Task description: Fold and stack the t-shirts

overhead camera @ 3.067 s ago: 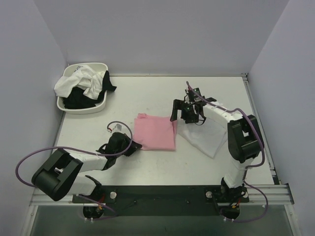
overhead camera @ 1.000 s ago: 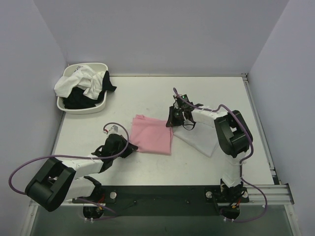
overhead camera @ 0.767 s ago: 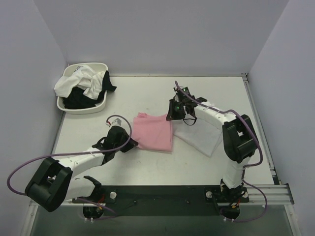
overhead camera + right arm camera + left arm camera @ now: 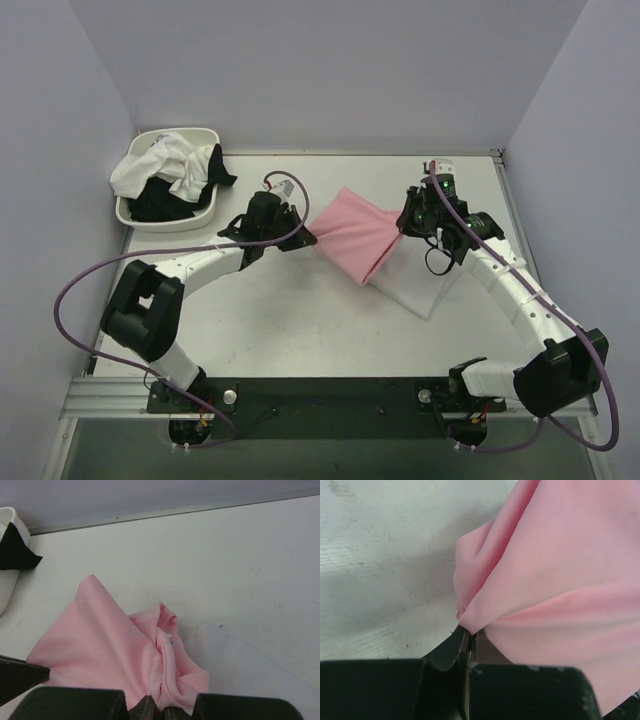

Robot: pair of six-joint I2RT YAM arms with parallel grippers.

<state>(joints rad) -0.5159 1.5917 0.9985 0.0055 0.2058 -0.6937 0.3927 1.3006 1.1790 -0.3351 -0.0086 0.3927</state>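
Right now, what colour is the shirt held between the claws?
The shirt is plain light pink; clearest in the left wrist view.

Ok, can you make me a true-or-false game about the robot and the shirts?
1. The left gripper and the right gripper both pinch the pink t-shirt. True.
2. The pink t-shirt lies neatly folded flat. False: it is held up, slack and creased, between the two grippers.
3. The basin is empty. False: crumpled shirts, white and black, fill it.
4. A white t-shirt lies on the table beside the right arm. True.
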